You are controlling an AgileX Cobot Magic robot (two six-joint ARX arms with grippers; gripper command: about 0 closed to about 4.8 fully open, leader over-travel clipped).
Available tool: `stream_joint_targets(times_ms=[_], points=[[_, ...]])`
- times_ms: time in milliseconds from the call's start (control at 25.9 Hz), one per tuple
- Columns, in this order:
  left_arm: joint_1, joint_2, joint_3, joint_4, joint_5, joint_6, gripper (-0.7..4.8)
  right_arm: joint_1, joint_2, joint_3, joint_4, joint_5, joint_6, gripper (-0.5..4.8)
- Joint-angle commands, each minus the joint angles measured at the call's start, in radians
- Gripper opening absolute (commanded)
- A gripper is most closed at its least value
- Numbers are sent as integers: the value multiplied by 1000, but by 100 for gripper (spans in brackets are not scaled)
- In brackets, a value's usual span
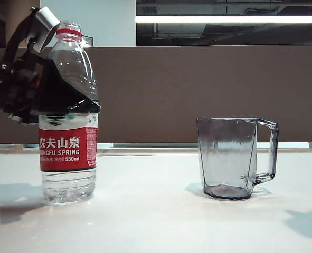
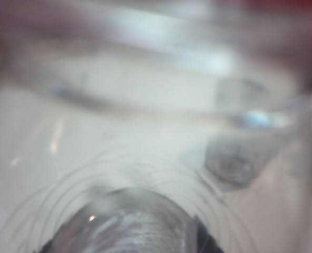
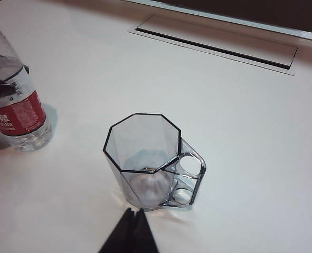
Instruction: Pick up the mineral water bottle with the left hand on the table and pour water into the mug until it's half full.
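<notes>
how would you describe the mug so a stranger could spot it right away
On the white table, look right, well apart from the water bottle clamped by the left gripper. The mug is shorter, empty, grey-tinted, faceted, with an angular handle.

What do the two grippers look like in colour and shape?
In the exterior view, the left gripper is black and blocky, with a silver-grey metal piece at its upper end and a flat black finger. In the right wrist view, the right gripper shows only two thin black fingertips that narrow to a point. A black cable and a small red mark show on the left gripper.
</notes>
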Motion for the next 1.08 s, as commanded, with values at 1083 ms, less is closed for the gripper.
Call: stream_joint_targets(times_ms=[1083], points=[[-364, 276, 573, -445, -627, 263, 233, 2, -1, 8, 2, -61, 3, -2]])
